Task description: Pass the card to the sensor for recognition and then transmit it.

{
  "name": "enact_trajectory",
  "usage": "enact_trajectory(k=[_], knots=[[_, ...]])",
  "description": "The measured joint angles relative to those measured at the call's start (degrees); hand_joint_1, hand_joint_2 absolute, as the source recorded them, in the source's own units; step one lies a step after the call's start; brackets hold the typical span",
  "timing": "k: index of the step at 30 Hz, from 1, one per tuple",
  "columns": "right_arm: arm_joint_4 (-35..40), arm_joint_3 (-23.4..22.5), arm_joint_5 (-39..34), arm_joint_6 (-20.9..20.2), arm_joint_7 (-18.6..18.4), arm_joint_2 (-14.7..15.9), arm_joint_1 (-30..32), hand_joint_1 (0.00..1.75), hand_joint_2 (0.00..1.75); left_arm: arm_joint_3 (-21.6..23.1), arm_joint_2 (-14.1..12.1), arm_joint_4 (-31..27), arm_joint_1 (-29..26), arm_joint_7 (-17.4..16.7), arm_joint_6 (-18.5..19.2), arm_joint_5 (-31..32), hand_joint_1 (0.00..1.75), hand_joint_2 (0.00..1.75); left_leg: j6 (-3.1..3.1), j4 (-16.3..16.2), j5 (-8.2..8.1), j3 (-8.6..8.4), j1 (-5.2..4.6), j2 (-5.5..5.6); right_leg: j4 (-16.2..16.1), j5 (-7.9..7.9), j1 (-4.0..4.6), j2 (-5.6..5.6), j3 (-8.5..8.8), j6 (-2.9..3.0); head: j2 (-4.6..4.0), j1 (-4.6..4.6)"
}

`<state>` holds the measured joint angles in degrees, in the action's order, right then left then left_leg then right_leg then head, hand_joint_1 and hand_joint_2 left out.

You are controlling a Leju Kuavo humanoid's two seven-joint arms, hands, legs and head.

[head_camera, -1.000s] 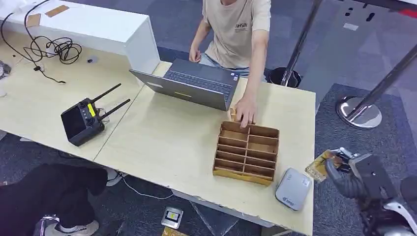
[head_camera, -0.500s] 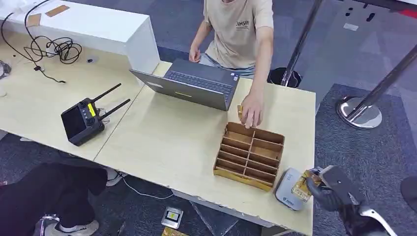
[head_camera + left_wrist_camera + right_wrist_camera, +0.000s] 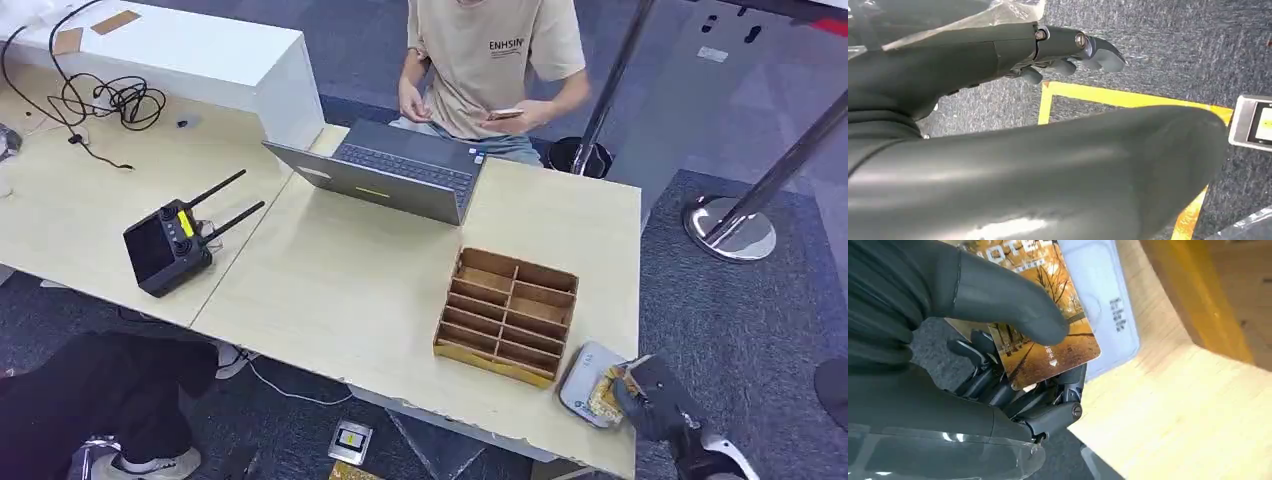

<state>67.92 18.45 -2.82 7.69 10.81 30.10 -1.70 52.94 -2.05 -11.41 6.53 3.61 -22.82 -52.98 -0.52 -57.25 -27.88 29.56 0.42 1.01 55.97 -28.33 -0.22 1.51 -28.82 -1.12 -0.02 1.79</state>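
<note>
1. While pinching the card (image 3: 1048, 335) between thumb and fingers (image 3: 998, 385), the right hand (image 3: 655, 400) is reaching in at the near right corner of the worktop (image 3: 350, 280).
2. Printed with an autumn scene of orange trees, the card is lying partly over the sensor (image 3: 585, 378), a flat grey pad with rounded corners; whether card and sensor are touching cannot be told.
3. Seen from the right wrist, the thumb (image 3: 1008, 295) is pressing on the card's printed face and the darker fingers are clamped against its underside.
4. Just beside the sensor, a wooden organiser (image 3: 507, 315) with two columns of compartments is sitting on the worktop, its near edge trimmed in yellow.
5. Beyond the organiser, an open laptop (image 3: 390, 170) is standing with its keyboard turned toward a person (image 3: 490, 60) in a beige shirt.
6. At the far side of the worktop, the person is holding a phone (image 3: 505, 113) in one hand.
7. On the adjoining worktop to the left, a black controller (image 3: 170, 245) with two antennas and a yellow sticker is lying, and a coil of black cable (image 3: 110, 100) is lying farther back near a white box (image 3: 200, 50).
8. Hanging over grey carpet marked with yellow tape (image 3: 1128, 97), the left hand (image 3: 1063, 50) is holding nothing, its fingers (image 3: 1058, 67) stretched out and slightly apart.
</note>
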Motion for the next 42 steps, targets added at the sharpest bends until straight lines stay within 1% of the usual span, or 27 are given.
enact_trajectory(k=[1,8,11,16,25,29,32,36,39,42], knots=[[-0.3,0.0,0.0,0.3,0.3,-0.1,-0.2,1.75,1.75,0.0,0.0,0.0,0.0,0.0,0.0,0.0,0.0,0.0,0.0,0.0,0.0,-0.01,0.0,-0.01,0.0,0.0,0.0,-0.01,0.0,0.0,0.0,0.0],[-9.4,0.5,0.0,5.6,7.0,-3.7,-3.7,1.75,1.75,0.0,0.3,0.0,0.0,-0.6,-0.3,-0.2,0.0,0.0,0.0,0.0,0.0,-0.21,0.01,-0.04,0.0,0.0,0.01,-0.02,0.19,0.0,0.0,0.0],[-12.0,0.5,0.3,7.7,8.6,-4.8,-4.8,1.75,1.75,0.0,0.3,0.0,0.0,-1.2,-0.4,-0.4,0.0,0.0,0.0,0.0,0.0,-0.32,0.01,-0.05,0.0,0.0,0.01,-0.02,0.32,0.0,0.0,-0.02],[-14.8,0.5,0.9,9.3,9.3,-6.4,-6.0,1.75,1.75,0.0,0.4,0.0,0.0,-1.2,-0.5,-0.5,0.0,0.0,0.0,0.0,0.0,-0.58,0.01,-0.07,-0.1,0.01,0.01,-0.04,0.55,0.0,0.0,-0.02],[-17.3,0.4,1.1,9.3,9.8,-7.5,-7.2,1.75,1.75,0.0,0.4,0.0,0.0,-1.4,-0.5,-0.5,0.0,0.0,0.06,0.0,-0.04,-0.97,0.05,-0.19,-0.1,0.01,0.06,-0.11,0.94,0.0,0.0,-0.02],[-17.6,-0.1,-1.6,9.1,11.1,-7.7,-7.0,1.75,1.75,0.0,0.4,0.0,0.0,-1.4,-0.6,-0.7,0.0,0.0,0.07,0.0,-0.03,-1.0,0.04,-0.18,-0.1,0.05,0.05,-0.11,0.98,-0.05,0.0,-0.02],[-15.9,-0.9,-1.5,10.0,10.4,-7.5,-6.2,1.75,1.75,0.0,0.4,0.0,0.0,-1.4,-0.7,-0.8,0.0,0.0,0.07,0.0,-0.03,-0.96,0.03,-0.18,-0.1,0.06,0.04,-0.09,1.0,-0.06,0.0,-0.02],[-10.8,-2.6,2.3,12.2,5.9,-6.7,-4.0,1.75,1.75,0.0,0.3,0.0,-0.1,-1.9,-0.8,-0.9,0.0,0.0,0.08,0.0,-0.04,-0.8,0.02,-0.16,-0.1,0.05,0.03,-0.08,0.92,-0.06,0.0,-0.02],[-5.6,-4.5,6.3,13.9,4.0,-6.4,-2.5,1.75,1.75,0.0,0.2,0.0,-0.1,-1.9,-0.7,-0.7,0.0,0.0,0.08,0.0,-0.05,-0.65,0.01,-0.11,-0.1,0.05,0.03,-0.09,0.74,-0.06,0.0,0.0],[-0.6,-6.1,9.1,14.7,2.3,-6.2,-1.9,1.75,1.75,0.0,0.2,0.0,-0.1,-2.0,-0.6,-0.5,0.0,0.0,0.07,0.0,-0.05,-0.54,0.02,-0.1,-0.1,0.04,0.03,-0.08,0.62,-0.06,0.0,-0.02]])
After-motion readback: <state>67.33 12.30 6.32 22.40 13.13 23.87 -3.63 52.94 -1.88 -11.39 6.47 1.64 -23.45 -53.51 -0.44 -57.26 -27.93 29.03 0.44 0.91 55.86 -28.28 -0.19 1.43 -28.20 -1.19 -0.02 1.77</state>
